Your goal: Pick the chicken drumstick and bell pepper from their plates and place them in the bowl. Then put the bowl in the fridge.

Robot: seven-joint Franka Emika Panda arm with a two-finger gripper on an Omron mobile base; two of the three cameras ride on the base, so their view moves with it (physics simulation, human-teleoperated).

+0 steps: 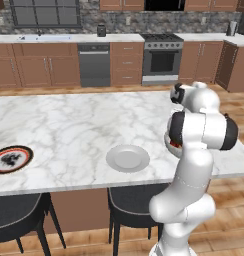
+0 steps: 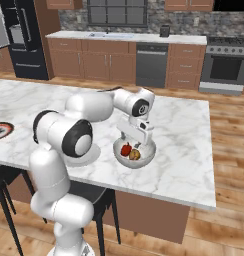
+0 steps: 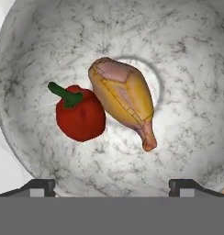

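Hand view looks straight down into the bowl [image 3: 187, 59], and the two dark fingers [image 3: 40, 186] sit wide apart at the bottom edge, released, nothing between them. Both food items lie in the bowl past the fingertips. The bell pepper [image 3: 81, 114] is closer to the left finger, red and glossy with its green stem pointing up and left in that view. The chicken drumstick [image 3: 124, 98] is just beside it toward the middle, touching or almost touching the pepper, fat end farther from the fingers and the thin bone end pointing back down toward the right finger.

From the right base view the gripper [image 2: 135, 145] hangs right over the bowl [image 2: 144, 156], fingers pointing down just above the rim, with the pepper [image 2: 126, 149] and the drumstick [image 2: 135, 155] side by side underneath. The bowl sits on the marble tabletop [image 2: 184, 135].

In the left base view the plain grey-white plate [image 1: 128, 158] is on the tabletop [image 1: 69, 125] to the left of the arm, well apart from the fingers. The black-and-red rimmed plate [image 1: 12, 159] is way off at the left end. The fridge [image 2: 24, 35] is in the back left corner of the right base view, far from the fingers, and its door looks to be standing open
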